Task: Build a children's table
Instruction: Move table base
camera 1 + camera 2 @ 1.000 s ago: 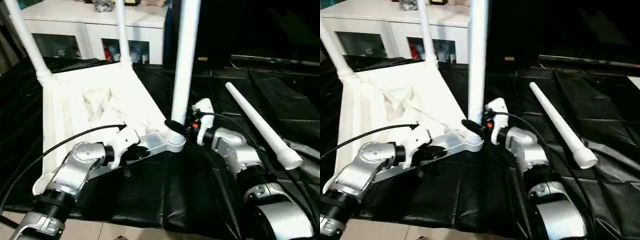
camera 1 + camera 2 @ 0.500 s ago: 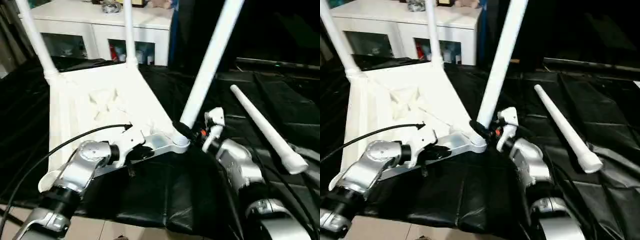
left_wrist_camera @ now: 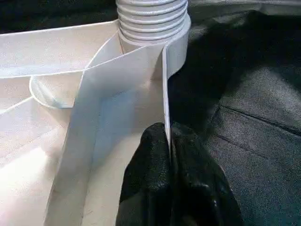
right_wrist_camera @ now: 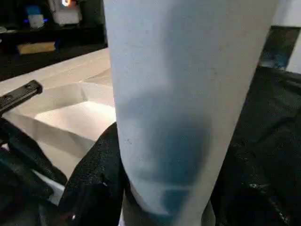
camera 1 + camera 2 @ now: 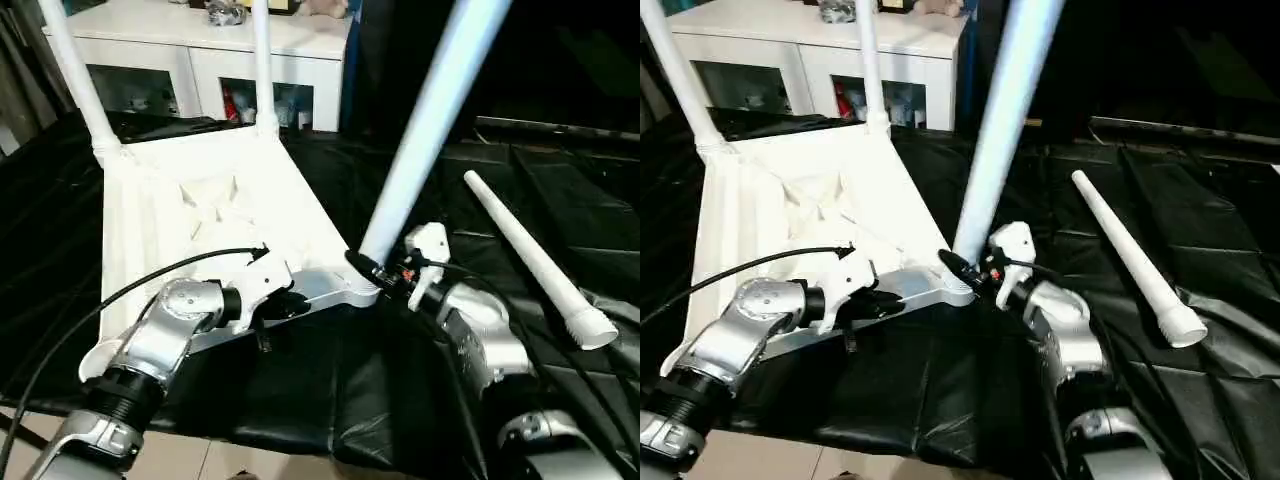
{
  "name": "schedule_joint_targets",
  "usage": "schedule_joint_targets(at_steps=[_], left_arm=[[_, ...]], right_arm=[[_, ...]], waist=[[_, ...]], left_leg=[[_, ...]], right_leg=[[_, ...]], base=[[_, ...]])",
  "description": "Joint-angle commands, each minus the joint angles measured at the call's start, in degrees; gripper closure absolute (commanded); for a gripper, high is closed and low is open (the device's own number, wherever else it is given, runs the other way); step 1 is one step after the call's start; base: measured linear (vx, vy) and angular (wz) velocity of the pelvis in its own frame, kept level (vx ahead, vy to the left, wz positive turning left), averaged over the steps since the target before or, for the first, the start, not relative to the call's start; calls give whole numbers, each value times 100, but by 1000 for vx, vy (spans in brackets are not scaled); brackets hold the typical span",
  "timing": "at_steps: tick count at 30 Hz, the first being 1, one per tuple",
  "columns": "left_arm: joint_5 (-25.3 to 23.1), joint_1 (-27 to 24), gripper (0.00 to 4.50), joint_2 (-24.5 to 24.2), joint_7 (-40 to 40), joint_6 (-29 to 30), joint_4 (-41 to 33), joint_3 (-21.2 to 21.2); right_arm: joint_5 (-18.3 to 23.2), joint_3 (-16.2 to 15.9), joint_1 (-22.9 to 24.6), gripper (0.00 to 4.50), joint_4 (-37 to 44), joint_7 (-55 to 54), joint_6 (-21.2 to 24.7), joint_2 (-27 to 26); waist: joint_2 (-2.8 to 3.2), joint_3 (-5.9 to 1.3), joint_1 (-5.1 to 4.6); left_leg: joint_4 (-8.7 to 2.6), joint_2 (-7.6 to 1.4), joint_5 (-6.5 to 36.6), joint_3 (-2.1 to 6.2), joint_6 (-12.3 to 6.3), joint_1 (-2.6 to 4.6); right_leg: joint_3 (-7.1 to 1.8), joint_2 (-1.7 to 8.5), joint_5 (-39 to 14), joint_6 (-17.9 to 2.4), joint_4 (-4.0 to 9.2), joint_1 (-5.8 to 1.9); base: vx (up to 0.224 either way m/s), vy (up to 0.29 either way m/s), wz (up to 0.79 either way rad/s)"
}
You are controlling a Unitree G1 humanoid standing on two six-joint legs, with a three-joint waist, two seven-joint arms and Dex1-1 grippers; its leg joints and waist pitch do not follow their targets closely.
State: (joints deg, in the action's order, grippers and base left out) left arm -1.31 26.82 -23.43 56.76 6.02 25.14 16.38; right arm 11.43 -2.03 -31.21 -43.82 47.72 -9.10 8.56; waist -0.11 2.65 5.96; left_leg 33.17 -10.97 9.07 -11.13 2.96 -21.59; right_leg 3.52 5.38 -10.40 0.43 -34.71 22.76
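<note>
The children's table lies upside down on black cloth, its white ribbed tabletop (image 5: 200,210) facing up. Two legs (image 5: 75,80) (image 5: 262,60) stand in its far corner sockets. At the near right corner a third leg (image 5: 420,130) leans to the right, its base at the socket (image 3: 153,19). My right gripper (image 5: 372,270) is shut on this leg just above the base, and a black finger (image 4: 94,183) hugs its side. My left gripper (image 3: 168,141) is shut on the tabletop's thin rim wall beside that corner. A fourth leg (image 5: 525,255) lies loose on the cloth to the right.
A white cabinet (image 5: 200,40) with glass doors stands behind the tabletop. Black cloth (image 5: 330,400) covers the work surface, and its front edge ends above pale floor (image 5: 200,460). A black cable (image 5: 130,285) runs along my left forearm.
The leg in my right gripper has tipped from upright to leaning right, its base staying at the corner socket. My left gripper keeps its hold on the rim.
</note>
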Motion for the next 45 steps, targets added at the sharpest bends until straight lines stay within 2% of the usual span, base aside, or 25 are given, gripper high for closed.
schedule_joint_targets(at_steps=[1,3,9,11,13,16,19,24,28,31,32,33,37,40,43,45], left_arm=[[-115,-41,450,-26,181,85,1,265],[-101,-55,450,-61,296,133,-55,306],[-78,-84,450,-124,571,109,-170,388],[-74,-66,450,-159,675,-5,-170,423],[-68,-56,450,-178,733,-62,-165,438],[-14,-46,450,-194,860,-170,-181,441],[88,-57,450,-215,1061,-271,-262,438],[253,-95,450,-276,1435,-276,-420,476],[284,-98,450,-302,1536,-246,-460,489],[236,-53,450,-263,1431,-256,-369,445],[183,-18,450,-248,1350,-292,-294,436],[133,13,450,-239,1270,-292,-231,427],[97,49,450,-227,1174,-298,-157,399],[68,64,450,-221,1113,-282,-136,373],[-21,107,450,-214,960,-313,-35,355],[-30,118,450,-198,894,-301,-7,323]], right_arm=[[-109,-230,-9,259,-315,305,489,10],[-74,-251,-101,259,-349,470,682,42],[-72,-300,-296,259,-546,965,995,171],[-144,-430,-288,259,-649,1353,960,293],[-138,-453,-257,259,-653,1513,983,325],[-89,-444,-193,259,-688,1749,1098,371],[-130,-480,-120,259,-775,1938,1104,439],[-222,-561,-78,259,-851,2221,1136,523],[-284,-606,-59,259,-863,2305,1117,545],[-300,-599,-49,259,-881,2299,1120,531],[-306,-595,-40,259,-890,2292,1121,519],[-315,-596,-26,259,-898,2281,1112,509],[-358,-611,24,259,-881,2301,1093,512],[-378,-609,46,259,-887,2284,1073,520],[-441,-507,29,259,-991,1853,821,489],[-326,-322,-9,259,-1025,1620,809,447]], waist=[[10,-284,-50],[-12,-287,-60],[-16,-313,-59],[-20,-316,-51],[-13,-314,-29],[-20,-319,-2],[-13,-305,16],[-6,-271,14],[6,-268,11],[-3,-279,8],[20,-275,11],[12,-274,5],[1,-254,5],[-13,-259,7],[-6,-244,6],[-11,-227,-14]], left_leg=[[-496,-237,2671,182,184,151],[-492,-242,2613,164,179,161],[-501,-252,2483,145,204,153],[-494,-257,2476,136,194,159],[-489,-263,2491,125,180,175],[-500,-268,2384,122,182,159],[-502,-271,2507,119,202,178],[-524,-279,2948,157,294,227],[-539,-286,2998,168,325,242],[-554,-287,2936,164,330,245],[-556,-287,2938,166,333,245],[-556,-285,2954,163,335,245],[-558,-279,3244,181,357,313],[-572,-286,3181,183,345,292],[-569,-274,3279,182,359,316],[-574,-269,3409,212,375,313]], right_leg=[[-234,346,-2928,-762,581,-68],[-243,338,-2764,-831,565,-63],[-240,314,-2258,-994,511,-96],[-240,313,-2160,-1046,502,-103],[-246,314,-2111,-1086,503,-95],[-243,311,-1973,-1118,476,-121],[-242,313,-2119,-1110,494,-111],[-246,340,-2695,-1015,548,-88],[-250,341,-2736,-1002,558,-84],[-249,335,-2613,-1024,560,-98],[-249,337,-2593,-1036,559,-98],[-247,334,-2608,-1032,565,-96],[-235,351,-3088,-900,636,-66],[-239,344,-2982,-903,627,-72],[-240,343,-3100,-863,655,-38],[-222,360,-3421,-752,686,-37]], base=[[0,0,0],[0,0,0],[0,0,0],[0,0,0],[0,0,0],[0,0,0],[0,0,0],[0,0,0],[0,0,0],[0,0,0],[0,0,0],[0,0,0],[0,0,0],[0,0,0],[0,0,0],[0,0,0]])
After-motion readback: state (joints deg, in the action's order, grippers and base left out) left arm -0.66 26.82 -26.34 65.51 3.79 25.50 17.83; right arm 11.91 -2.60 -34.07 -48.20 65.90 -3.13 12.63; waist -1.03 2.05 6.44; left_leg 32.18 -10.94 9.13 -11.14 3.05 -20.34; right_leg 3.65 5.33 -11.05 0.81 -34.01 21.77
